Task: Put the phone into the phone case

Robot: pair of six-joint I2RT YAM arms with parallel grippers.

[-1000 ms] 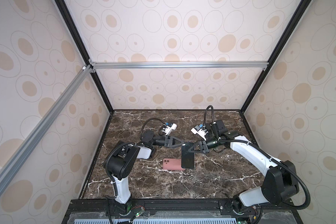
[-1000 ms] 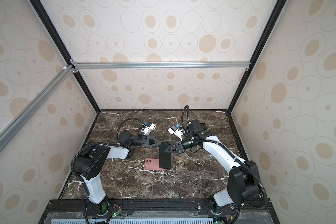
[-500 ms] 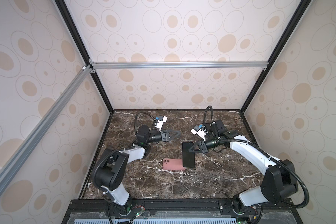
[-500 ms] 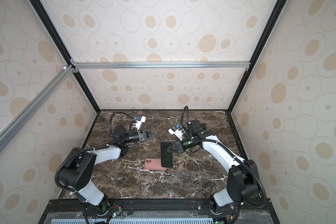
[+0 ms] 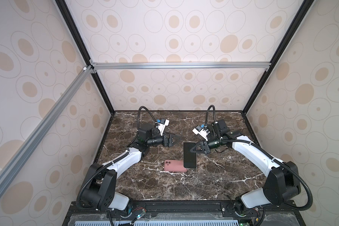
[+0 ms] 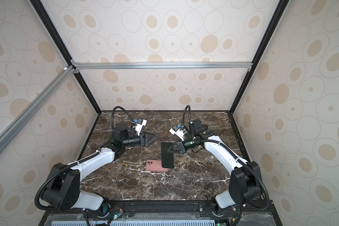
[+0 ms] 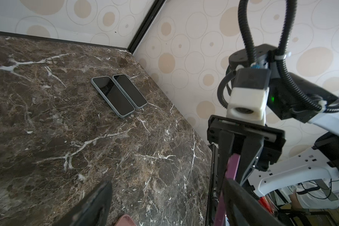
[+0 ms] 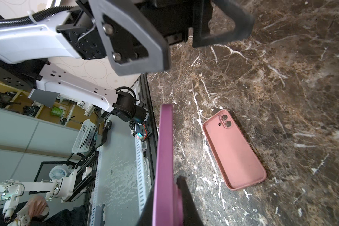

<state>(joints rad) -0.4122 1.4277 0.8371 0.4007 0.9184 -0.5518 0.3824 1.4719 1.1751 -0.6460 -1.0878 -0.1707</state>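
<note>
The phone [image 5: 189, 157] [image 6: 167, 155], dark screen up with a purple body, hangs tilted above the table in my right gripper [image 5: 192, 150] [image 6: 169, 150], which is shut on its right edge. The right wrist view shows its purple edge [image 8: 164, 156] clamped in my right gripper [image 8: 172, 187]. The pink phone case [image 5: 173, 165] [image 6: 154, 166] [image 8: 234, 150] lies open side up on the marble, its right end under the phone. My left gripper [image 5: 173, 140] [image 6: 155, 139] [image 7: 164, 195] stands open and empty, left of the phone and apart from it.
Two other dark-screened phones [image 7: 114, 95] [image 7: 129, 91] lie side by side on the marble table [image 5: 145, 185] near the right wall. Patterned walls with black corner posts [image 5: 250, 101] close in three sides. A black rail [image 5: 184, 205] runs along the table's front edge.
My left gripper has drawn back to the left, away from the phone's far end. The phone stays in my right gripper over the case, almost unmoved.
</note>
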